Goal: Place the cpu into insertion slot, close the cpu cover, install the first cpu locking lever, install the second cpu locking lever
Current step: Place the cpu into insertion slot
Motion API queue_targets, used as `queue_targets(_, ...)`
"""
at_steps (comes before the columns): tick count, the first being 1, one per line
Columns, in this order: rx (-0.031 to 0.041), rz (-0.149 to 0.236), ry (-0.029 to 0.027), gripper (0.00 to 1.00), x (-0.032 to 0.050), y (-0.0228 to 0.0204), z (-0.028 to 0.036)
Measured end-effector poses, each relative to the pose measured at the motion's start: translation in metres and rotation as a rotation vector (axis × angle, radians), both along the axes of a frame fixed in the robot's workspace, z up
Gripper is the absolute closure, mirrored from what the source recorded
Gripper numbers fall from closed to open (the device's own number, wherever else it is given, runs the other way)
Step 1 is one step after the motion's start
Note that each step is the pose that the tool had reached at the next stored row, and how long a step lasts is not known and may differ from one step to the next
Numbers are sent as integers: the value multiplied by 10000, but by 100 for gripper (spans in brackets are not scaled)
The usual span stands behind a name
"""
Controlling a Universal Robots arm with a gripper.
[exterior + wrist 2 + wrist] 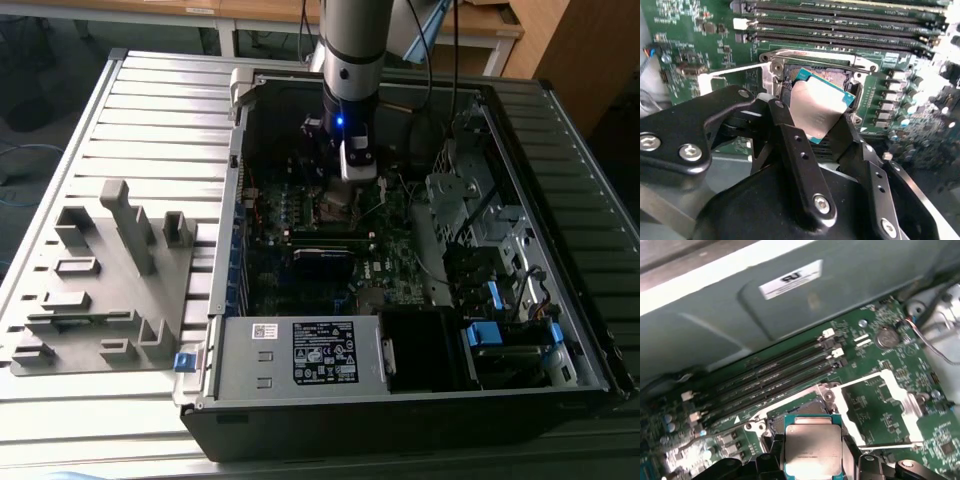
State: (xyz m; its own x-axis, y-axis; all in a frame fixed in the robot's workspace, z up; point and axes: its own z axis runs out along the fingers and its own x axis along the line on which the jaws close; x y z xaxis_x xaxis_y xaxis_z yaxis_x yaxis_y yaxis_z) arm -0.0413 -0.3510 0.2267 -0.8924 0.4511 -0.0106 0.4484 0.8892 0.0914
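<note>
Second wrist view shows the end effector (815, 119) clenched on the tilted cpu (821, 106) right at the open insertion slot (829, 79), with long memory slots (840, 31) just beyond

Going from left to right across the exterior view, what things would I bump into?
Grey slotted holder, then the gripper holding the cpu, then the silver drive cage.

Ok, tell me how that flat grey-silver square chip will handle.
The grey-silver square chip looks rigid and thin, so probably light and unbending. Its smooth metal top may be slippery. Held at its edges by the black gripper, it could twist.
</note>
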Motion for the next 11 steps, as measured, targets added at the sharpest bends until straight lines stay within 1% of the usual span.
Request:
queue_targets(9, 0, -1630, 0, 46, 0, 0, 0)
queue_targets(11, 0, -2044, 0, 46, 0, 0, 0)
